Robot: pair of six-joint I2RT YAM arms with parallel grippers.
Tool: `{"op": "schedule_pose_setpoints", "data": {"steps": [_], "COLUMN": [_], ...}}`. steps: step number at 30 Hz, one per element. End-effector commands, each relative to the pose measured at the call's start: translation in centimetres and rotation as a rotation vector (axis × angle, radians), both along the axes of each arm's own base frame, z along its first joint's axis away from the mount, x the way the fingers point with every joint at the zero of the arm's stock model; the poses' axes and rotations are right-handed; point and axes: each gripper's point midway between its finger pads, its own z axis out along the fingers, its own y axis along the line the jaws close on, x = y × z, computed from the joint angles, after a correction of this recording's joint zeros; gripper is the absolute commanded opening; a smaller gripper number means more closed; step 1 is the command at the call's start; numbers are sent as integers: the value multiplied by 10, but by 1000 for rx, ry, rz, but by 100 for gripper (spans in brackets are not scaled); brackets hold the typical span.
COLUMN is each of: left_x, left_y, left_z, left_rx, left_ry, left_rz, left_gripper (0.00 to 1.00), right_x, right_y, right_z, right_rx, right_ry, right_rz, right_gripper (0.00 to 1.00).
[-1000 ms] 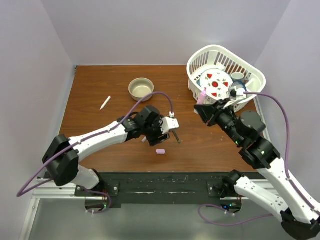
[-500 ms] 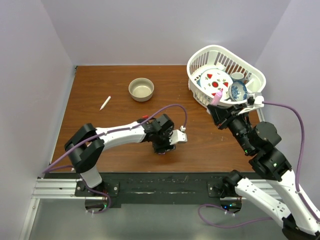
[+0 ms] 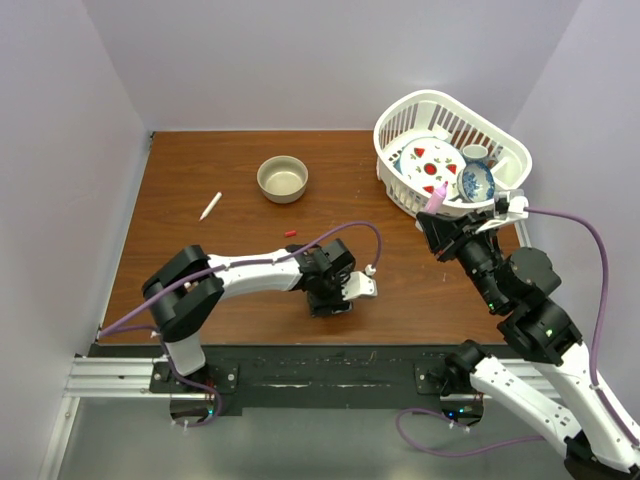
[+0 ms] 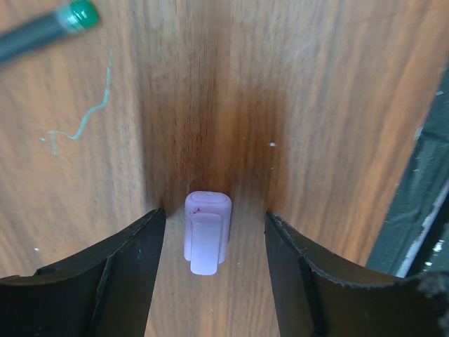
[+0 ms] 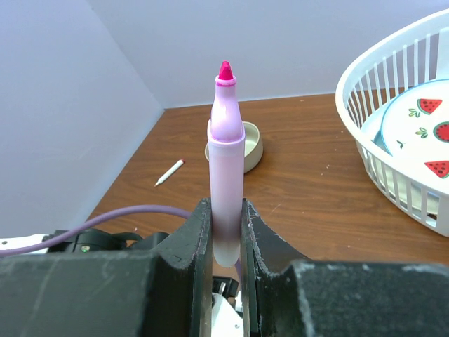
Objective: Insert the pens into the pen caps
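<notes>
A pink pen cap (image 4: 208, 235) lies on the wood between the fingers of my left gripper (image 4: 214, 216). That gripper is open, with a gap to the cap on each side. From above, the left gripper (image 3: 327, 298) covers the cap. A dark pen with a green end (image 4: 42, 31) lies at the upper left of the left wrist view. My right gripper (image 5: 226, 210) is shut on the chunky pink marker (image 5: 226, 161), tip up, and is raised in front of the basket (image 3: 437, 215). On the table lie a white pen (image 3: 210, 206) at the left and a small red cap (image 3: 291, 233).
A tan bowl (image 3: 283, 179) stands at the back centre. A white basket (image 3: 450, 150) holding plates and a cup fills the back right, just behind the right gripper. The table's dark front edge (image 4: 421, 210) runs close beside the left gripper.
The left gripper has moved toward the near edge and come down around the pink cap. The right arm has moved slightly right with the marker.
</notes>
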Motion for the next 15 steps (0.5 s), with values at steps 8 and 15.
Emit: {"op": "schedule_pose_setpoints", "data": {"steps": [8,15], "left_x": [12,12], "left_y": [1,3], "left_z": [-3,-1], "left_rx": [30,61], "left_ry": [-57,-33], "left_rz": [6,44], "left_gripper": [60,44], "right_x": [-1,-2], "right_y": [-5,-5], "right_z": [3,4], "right_rx": [8,7], "right_ry": [-20,-22], "right_rz": [-19,-15], "right_gripper": [0,0]}}
